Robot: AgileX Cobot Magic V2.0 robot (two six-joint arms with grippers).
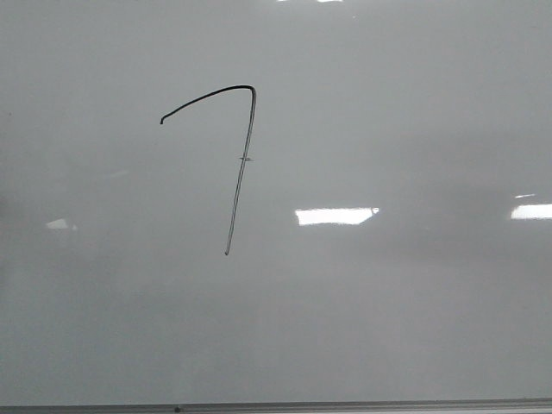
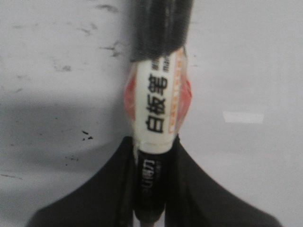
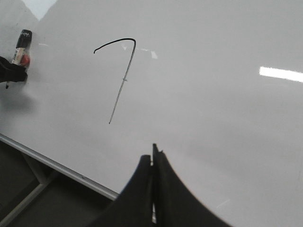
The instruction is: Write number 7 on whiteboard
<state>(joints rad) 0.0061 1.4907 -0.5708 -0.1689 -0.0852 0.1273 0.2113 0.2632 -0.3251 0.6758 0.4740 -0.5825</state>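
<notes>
The number 7 [image 1: 240,155] is drawn in thin black line on the whiteboard [image 1: 397,302]: a curved top stroke, a sharp corner, a long slanted downstroke. It also shows in the right wrist view [image 3: 122,75]. My left gripper [image 2: 152,156] is shut on a black-and-white marker [image 2: 158,104] with Chinese lettering, held over the board [image 2: 246,56]. In the right wrist view the left gripper [image 3: 12,73] and the marker [image 3: 21,47] sit at the board's far left, apart from the 7. My right gripper [image 3: 153,153] is shut and empty above the board [image 3: 213,118]. No gripper shows in the front view.
The whiteboard's thin grey lower edge [image 1: 345,405] runs along the bottom, with a small dark speck [image 1: 177,409] on it. In the right wrist view its metal edge [image 3: 57,165] borders a dark floor and frame [image 3: 28,198]. Faint old smudges [image 2: 85,137] mark the board under the left gripper.
</notes>
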